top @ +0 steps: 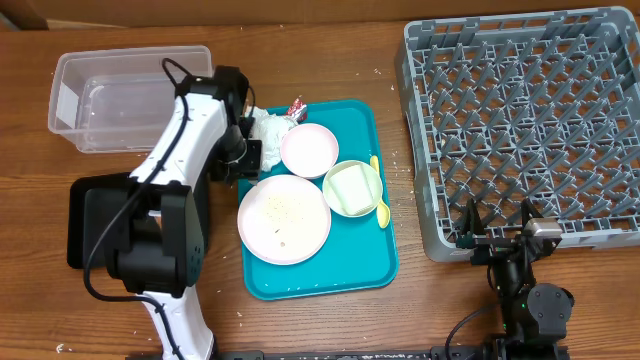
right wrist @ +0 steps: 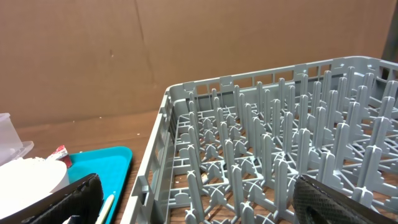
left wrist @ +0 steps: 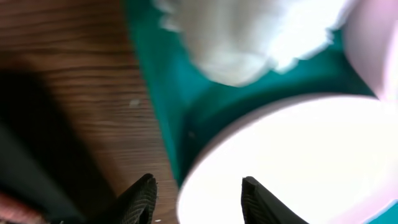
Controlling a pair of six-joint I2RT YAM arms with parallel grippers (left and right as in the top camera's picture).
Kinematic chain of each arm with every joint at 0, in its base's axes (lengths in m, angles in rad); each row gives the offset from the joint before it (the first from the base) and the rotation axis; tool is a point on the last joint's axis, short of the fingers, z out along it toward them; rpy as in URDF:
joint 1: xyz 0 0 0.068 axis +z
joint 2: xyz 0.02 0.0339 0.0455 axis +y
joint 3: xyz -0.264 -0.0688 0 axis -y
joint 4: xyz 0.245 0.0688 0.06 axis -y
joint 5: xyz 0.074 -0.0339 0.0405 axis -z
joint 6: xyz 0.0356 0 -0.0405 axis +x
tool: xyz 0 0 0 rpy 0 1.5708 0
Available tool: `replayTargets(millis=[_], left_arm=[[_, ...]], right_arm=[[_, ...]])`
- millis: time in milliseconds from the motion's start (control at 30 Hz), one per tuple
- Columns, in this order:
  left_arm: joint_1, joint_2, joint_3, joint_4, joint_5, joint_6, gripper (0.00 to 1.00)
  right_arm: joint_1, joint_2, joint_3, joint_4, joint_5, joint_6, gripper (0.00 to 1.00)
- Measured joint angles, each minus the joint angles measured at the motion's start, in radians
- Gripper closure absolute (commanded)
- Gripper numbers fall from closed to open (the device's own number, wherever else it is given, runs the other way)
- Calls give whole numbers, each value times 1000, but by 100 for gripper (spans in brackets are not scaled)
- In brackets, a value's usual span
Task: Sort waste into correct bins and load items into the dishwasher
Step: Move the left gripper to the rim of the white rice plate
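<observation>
A teal tray [top: 360,262] carries the large white plate [top: 283,218] with rice grains on it, the pink plate [top: 309,149], the pale green cup [top: 352,187] and the yellow spoon [top: 380,200]. At its far-left corner lie a crumpled napkin [top: 270,128] and a red-and-white wrapper [top: 298,107]. My left gripper [top: 248,158] hangs low at the tray's left edge. In the left wrist view it [left wrist: 198,202] is open, and the white plate's [left wrist: 298,162] rim lies between the fingers, with the napkin [left wrist: 249,37] ahead. My right gripper [top: 497,235] is open at the grey dish rack's [top: 530,120] near edge.
The clear tub [top: 130,97] stands at the far left. The black tray [top: 85,220] lies partly under my left arm. In the right wrist view the rack's wall and pegs [right wrist: 280,155] fill the space just ahead, with the teal tray [right wrist: 93,162] to the left.
</observation>
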Motion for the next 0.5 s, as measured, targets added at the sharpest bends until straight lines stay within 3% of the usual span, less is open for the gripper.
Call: replayTargets(millis=[500], left_arm=[[-86, 0, -8, 31, -70, 79, 52]], right_arm=[[0, 0, 0, 1, 0, 0, 0]])
